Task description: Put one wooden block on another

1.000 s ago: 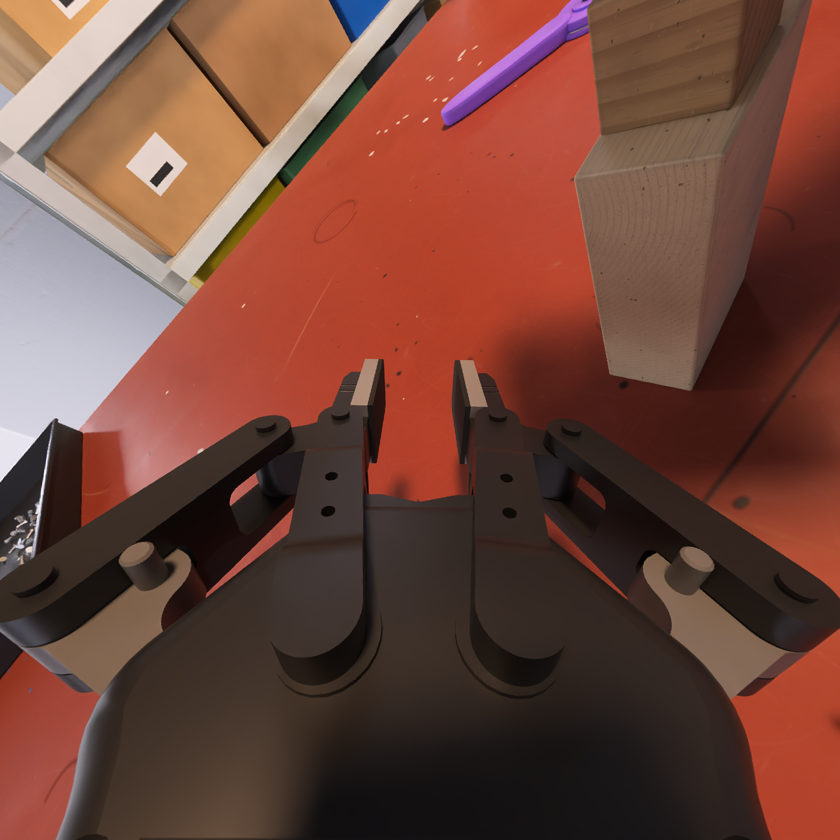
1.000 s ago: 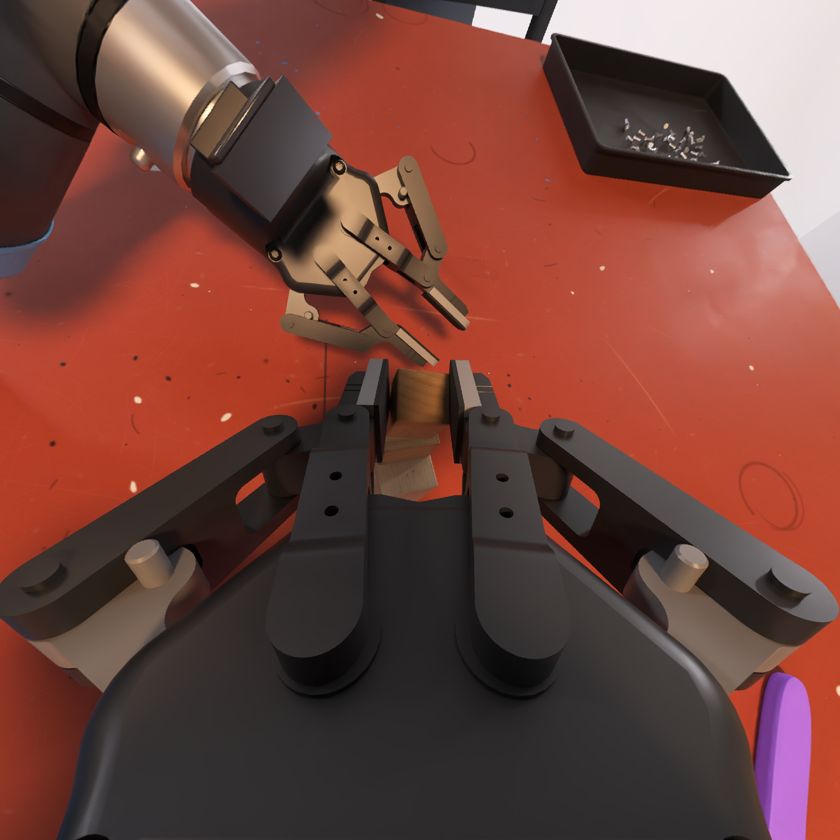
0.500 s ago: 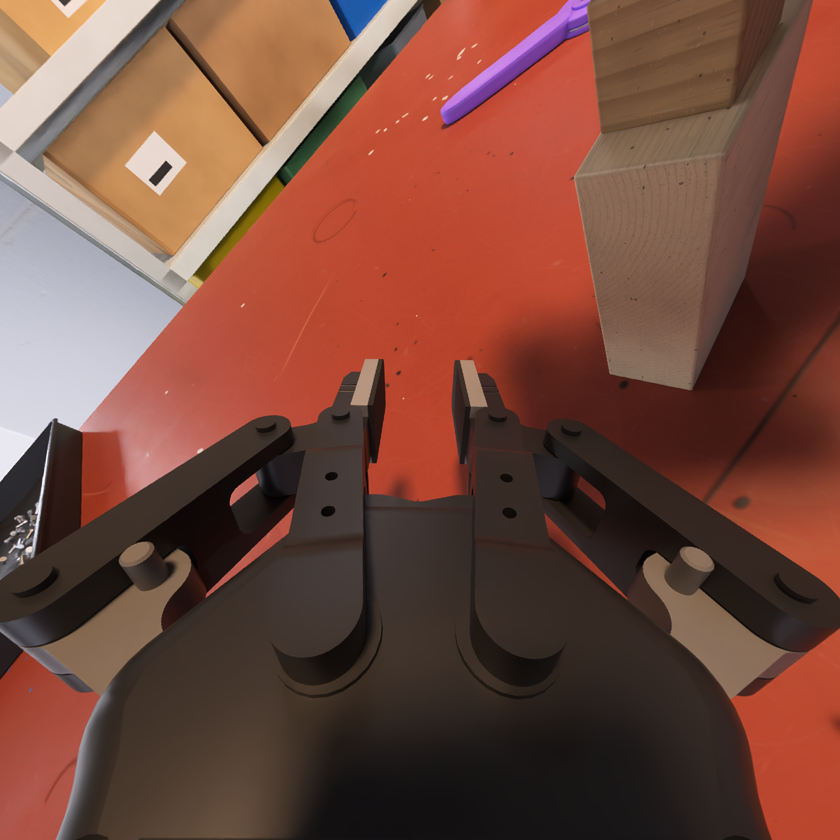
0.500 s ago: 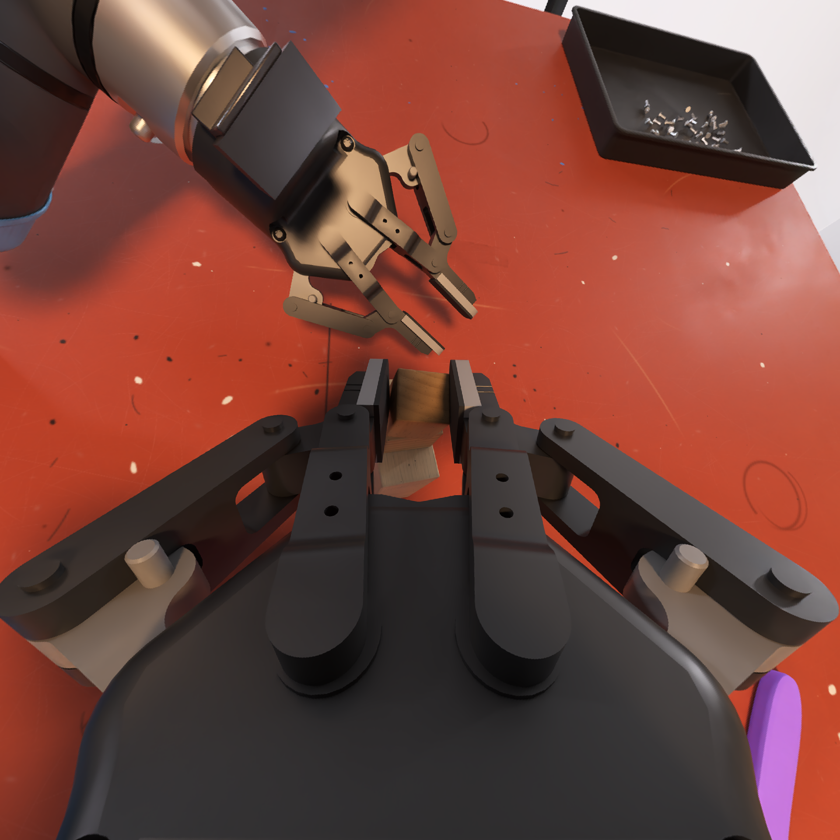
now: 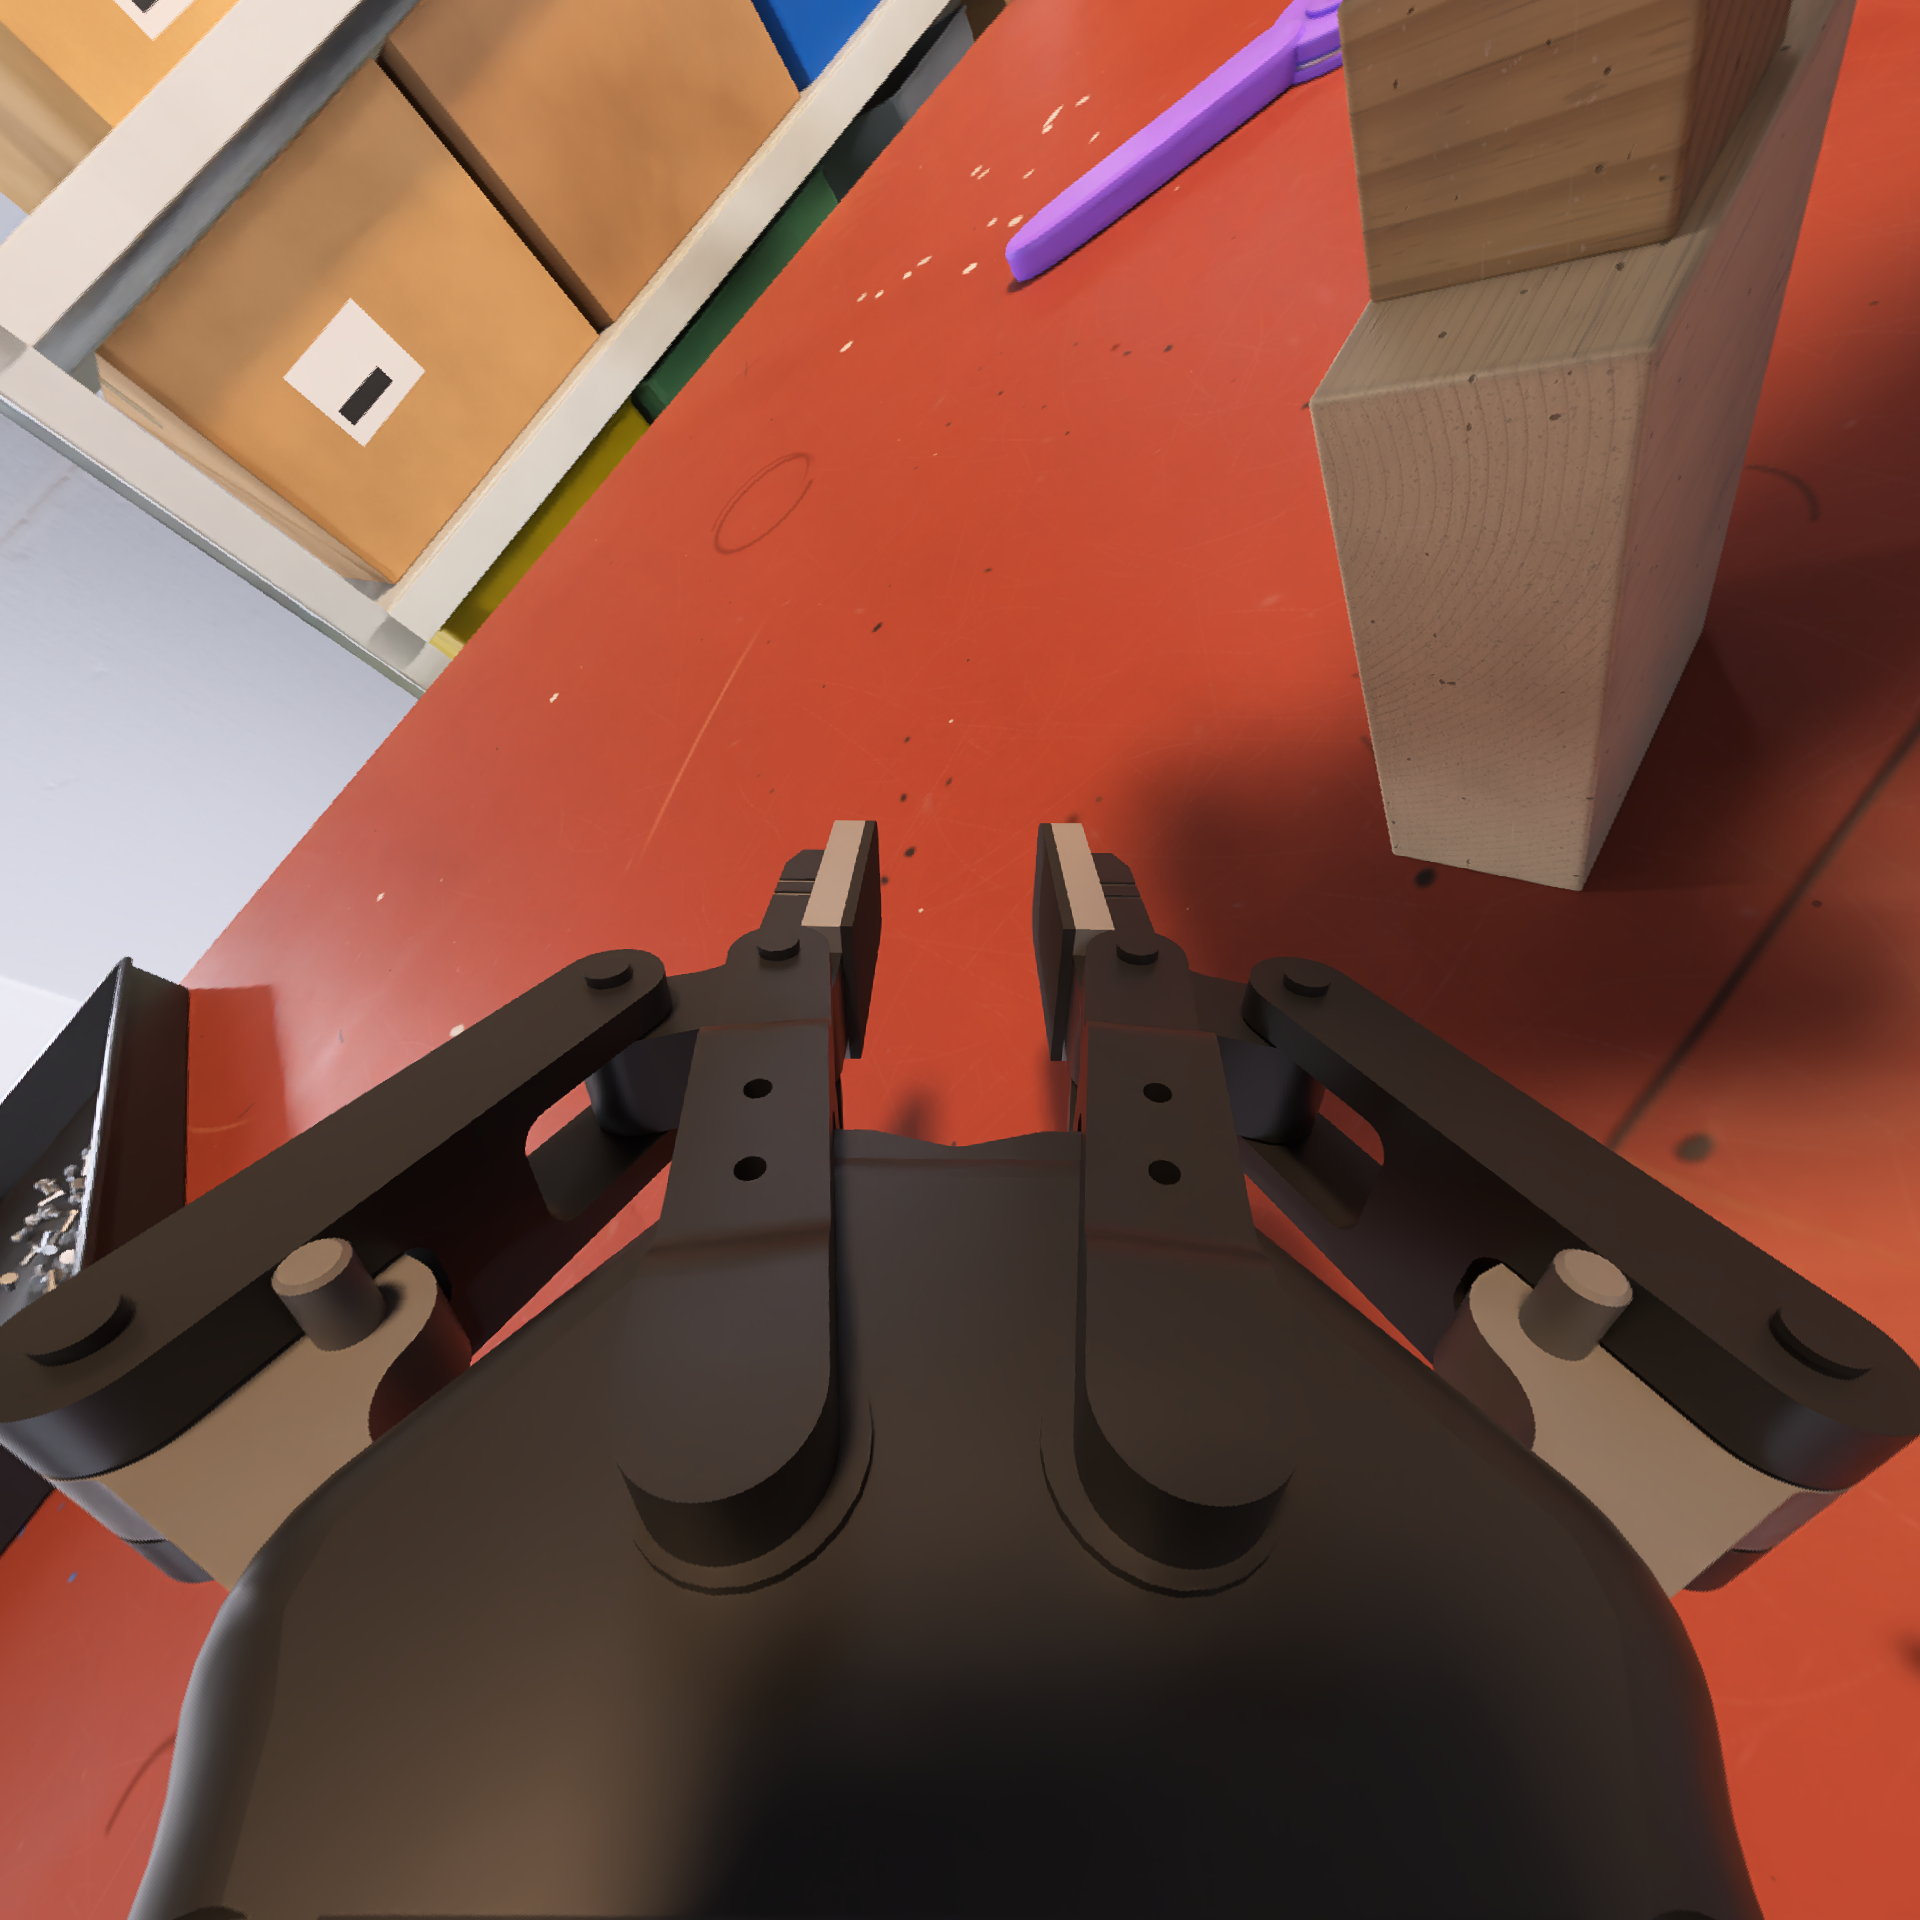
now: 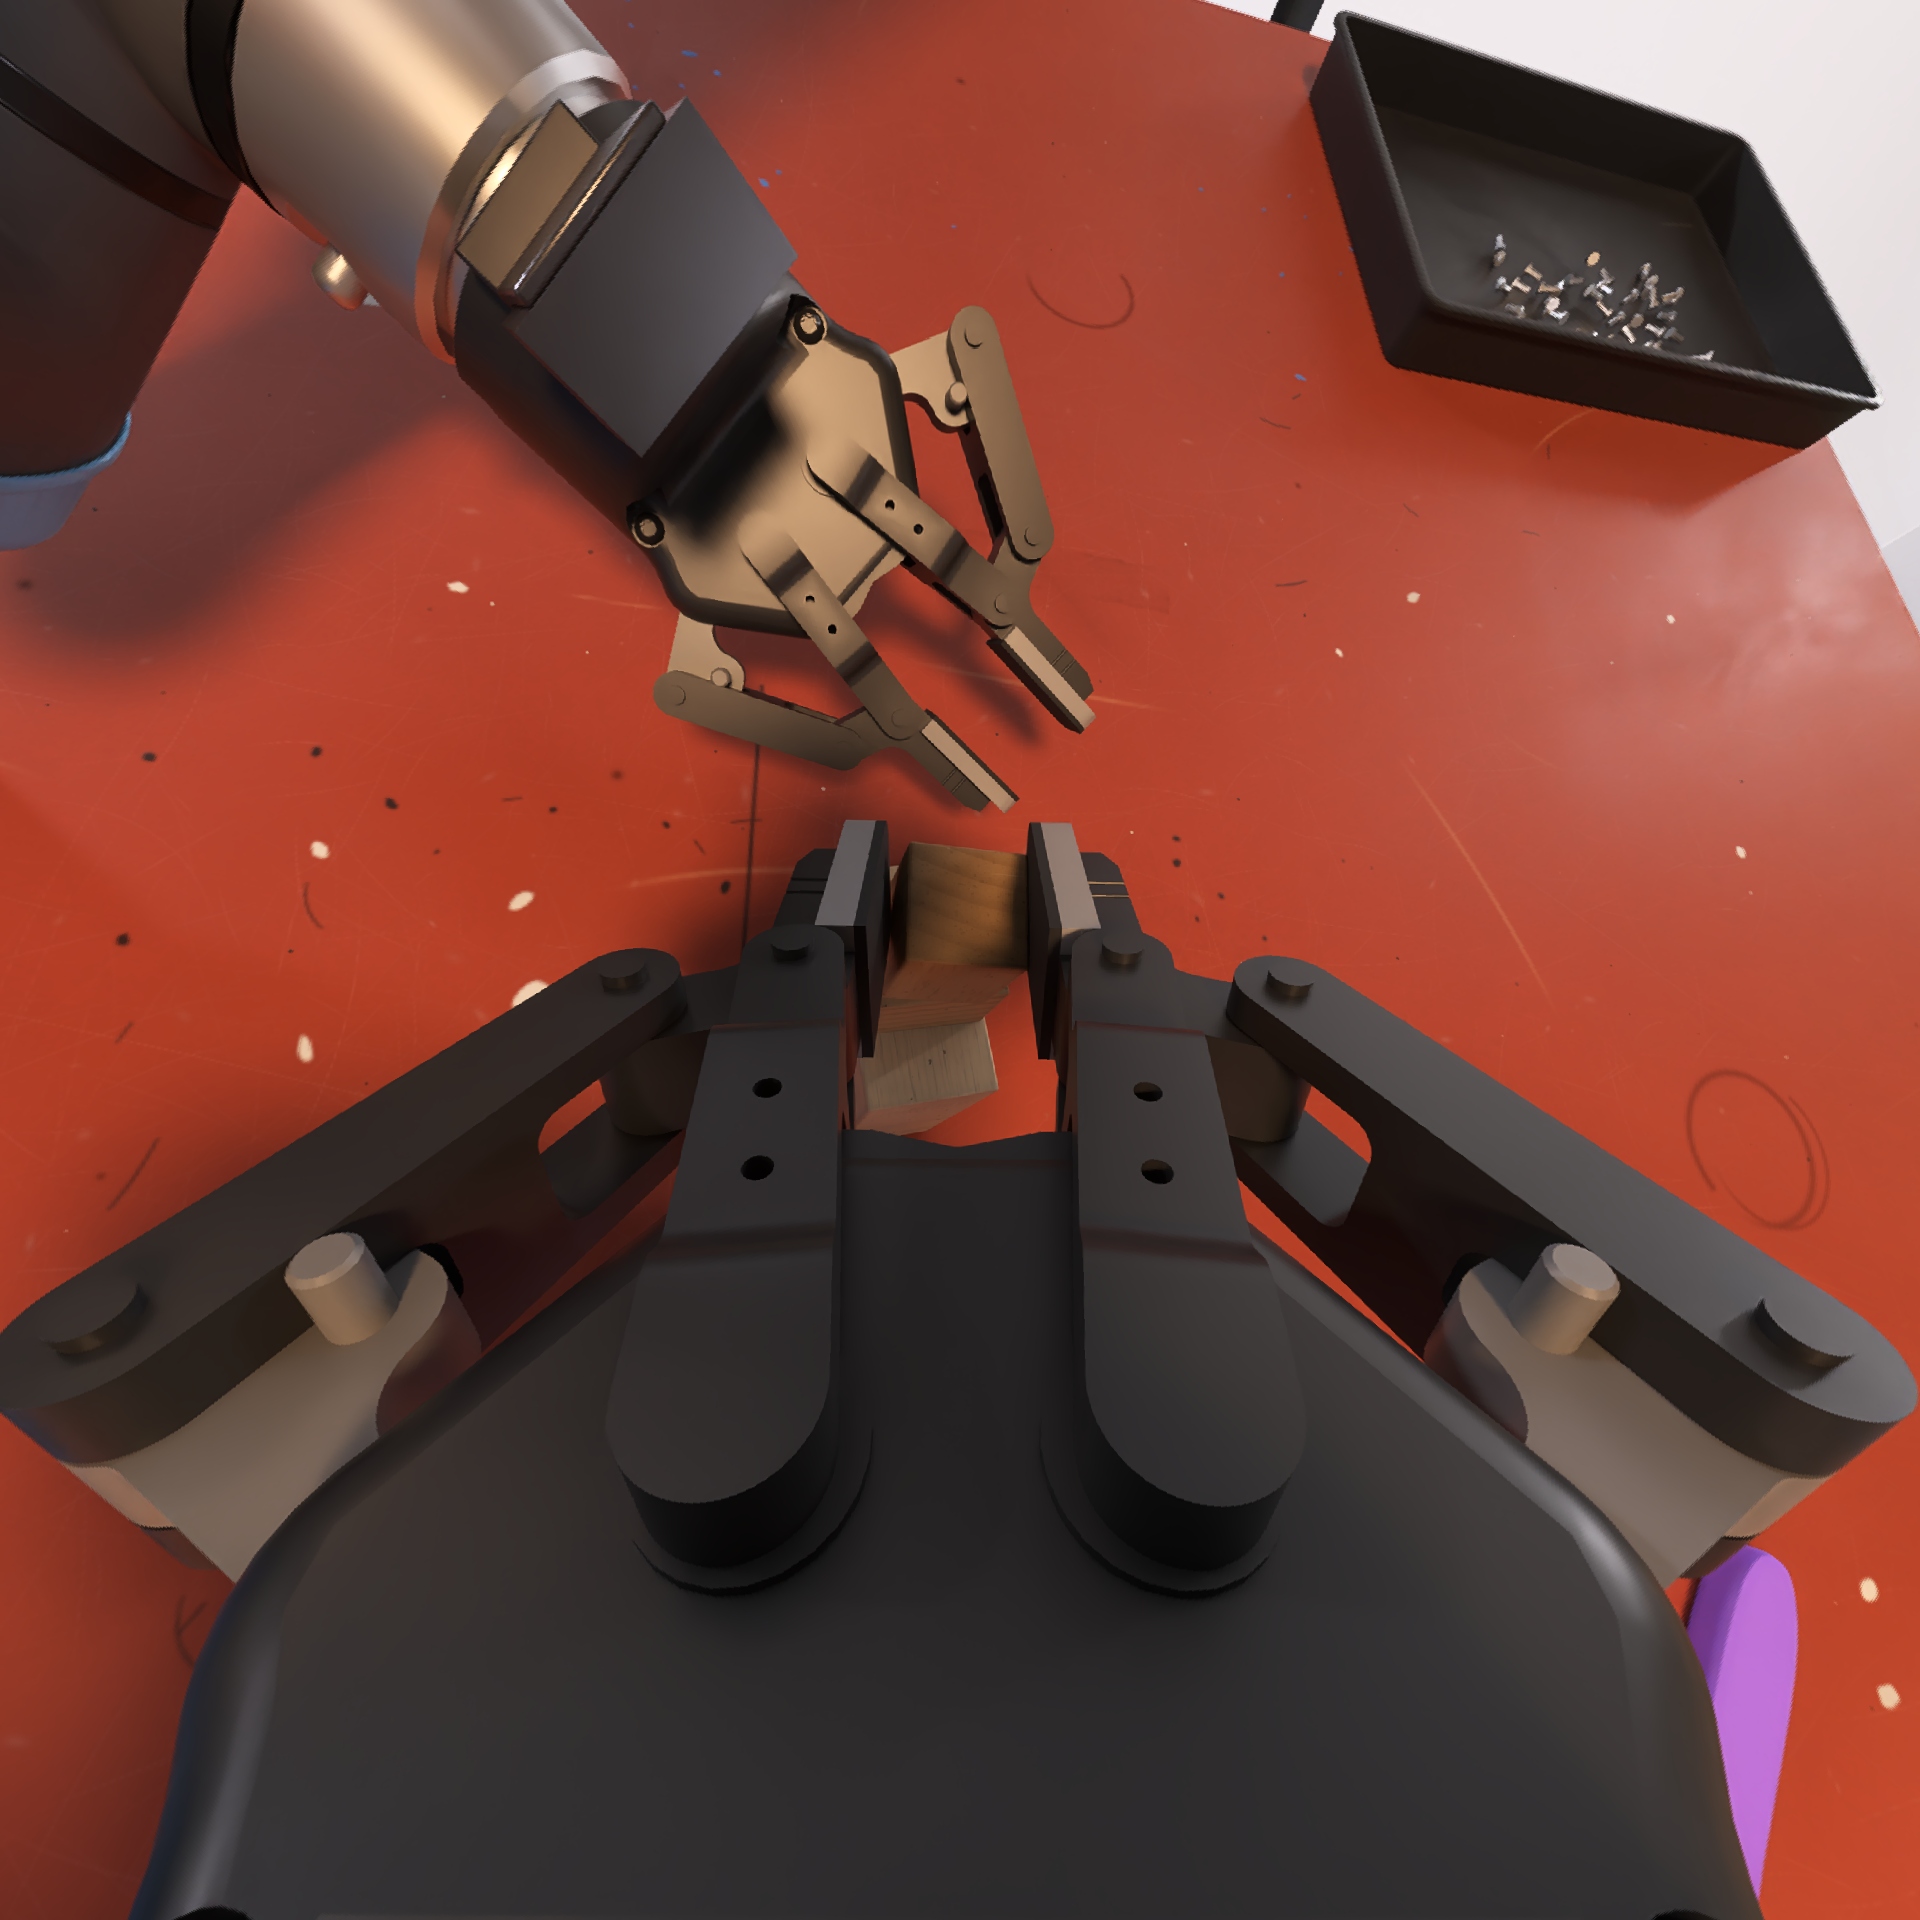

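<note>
Bright, even light falls from above, and the pale wooden block (image 5: 1496,623) casts a soft shadow on the red table (image 5: 935,644). Both views are sharp, with wide-angle stretching at the edges. A faint sheen whitens the table near the black tray (image 6: 1600,353).

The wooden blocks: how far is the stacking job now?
Done: the darker block sits on the pale block. In hand: the right gripper seems still clamped on another block, above the darker one. Left: set it down, release and withdraw. The left gripper is open, empty.

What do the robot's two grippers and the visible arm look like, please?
Both the left gripper and the right gripper are matte black, with two slim fingers on bar linkages, tan pads and beige pivot pins. The arm is brushed silver with a dark wrist block.
</note>
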Action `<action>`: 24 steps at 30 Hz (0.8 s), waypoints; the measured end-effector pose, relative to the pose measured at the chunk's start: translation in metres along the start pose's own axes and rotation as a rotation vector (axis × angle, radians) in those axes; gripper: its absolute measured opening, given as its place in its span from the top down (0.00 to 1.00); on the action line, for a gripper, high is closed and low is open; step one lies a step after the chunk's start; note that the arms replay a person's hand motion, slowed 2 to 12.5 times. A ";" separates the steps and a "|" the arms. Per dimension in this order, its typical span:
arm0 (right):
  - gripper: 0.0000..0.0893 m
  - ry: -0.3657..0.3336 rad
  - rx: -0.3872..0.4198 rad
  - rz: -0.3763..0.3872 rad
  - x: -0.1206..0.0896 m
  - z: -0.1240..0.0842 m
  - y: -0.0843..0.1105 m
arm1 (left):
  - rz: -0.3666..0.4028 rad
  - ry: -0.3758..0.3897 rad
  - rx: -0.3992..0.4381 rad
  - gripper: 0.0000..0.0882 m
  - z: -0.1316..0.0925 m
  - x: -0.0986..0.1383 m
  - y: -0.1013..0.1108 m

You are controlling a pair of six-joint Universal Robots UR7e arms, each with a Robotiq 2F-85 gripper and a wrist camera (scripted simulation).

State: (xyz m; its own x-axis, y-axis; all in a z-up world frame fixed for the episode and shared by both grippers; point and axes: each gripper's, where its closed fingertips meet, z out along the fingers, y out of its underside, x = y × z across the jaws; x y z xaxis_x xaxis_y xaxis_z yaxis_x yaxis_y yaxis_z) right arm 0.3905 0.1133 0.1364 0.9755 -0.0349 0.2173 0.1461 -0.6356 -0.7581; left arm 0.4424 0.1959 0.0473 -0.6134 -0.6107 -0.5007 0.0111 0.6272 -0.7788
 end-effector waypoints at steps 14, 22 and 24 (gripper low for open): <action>0.74 -0.043 -0.031 -0.017 -0.002 -0.001 0.000 | 0.000 0.000 0.000 0.69 0.000 0.000 0.000; 0.74 -0.056 -0.043 -0.027 0.000 0.001 -0.004 | -0.003 -0.001 0.006 0.69 -0.001 0.000 -0.001; 0.74 -0.060 -0.039 -0.026 0.000 0.002 -0.005 | -0.005 -0.001 0.007 0.69 -0.001 -0.001 -0.001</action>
State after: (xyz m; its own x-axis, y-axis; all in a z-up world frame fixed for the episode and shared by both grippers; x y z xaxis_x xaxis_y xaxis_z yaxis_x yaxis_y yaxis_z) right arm 0.3898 0.1178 0.1395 0.9798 0.0276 0.1980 0.1659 -0.6650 -0.7282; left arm 0.4421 0.1963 0.0485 -0.6123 -0.6145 -0.4974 0.0136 0.6209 -0.7838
